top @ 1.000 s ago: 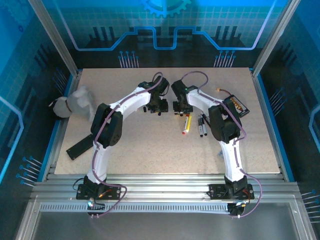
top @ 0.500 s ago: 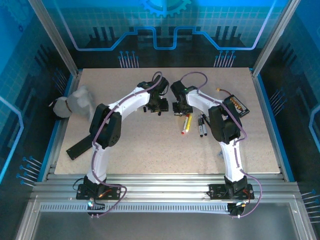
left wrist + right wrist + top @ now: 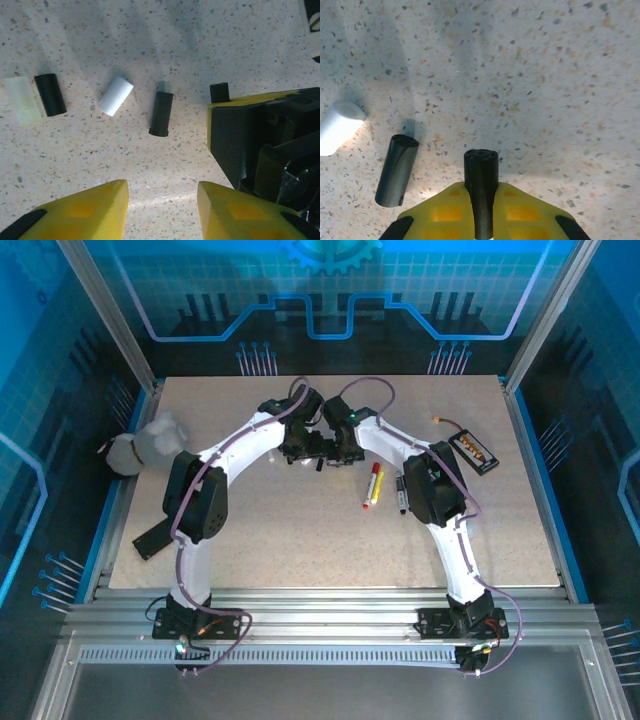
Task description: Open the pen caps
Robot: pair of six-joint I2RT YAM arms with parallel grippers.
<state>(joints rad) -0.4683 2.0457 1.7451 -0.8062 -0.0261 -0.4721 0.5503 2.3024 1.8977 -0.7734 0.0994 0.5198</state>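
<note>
Parking a pulled-off cap next to the others looks like the step in hand here. Both arms reach out to the far middle of the table (image 3: 300, 540). The left arm (image 3: 230, 450) and right arm (image 3: 400, 445) curve inward so the wrists nearly meet, with both claws pointing down at the surface.

The left claw (image 3: 161, 192) is partly open with nothing between its fingers and hovers just short of the loose caps. The right claw (image 3: 481, 195) is clamped tight on a short black piece (image 3: 481, 165), held low over the table. I'd call it a cap, but only its end pokes out past the fingers, so I can't swear to it.

The pens (image 3: 372, 485) lie bunched on the table, nearer the bases and a bit right of the claws. Caps that are off sit in a loose row:
- a pale see-through cap (image 3: 22, 100)
- a black cap (image 3: 50, 94) right beside it
- a white cap (image 3: 116, 96)
- a second black cap (image 3: 161, 113) just beside the right claw

Next move, I reckon, is for the right claw to let go gently so its piece doesn't roll into that neighbour. Then both claws go to the pens, one holding the barrel while the other pulls.
</note>
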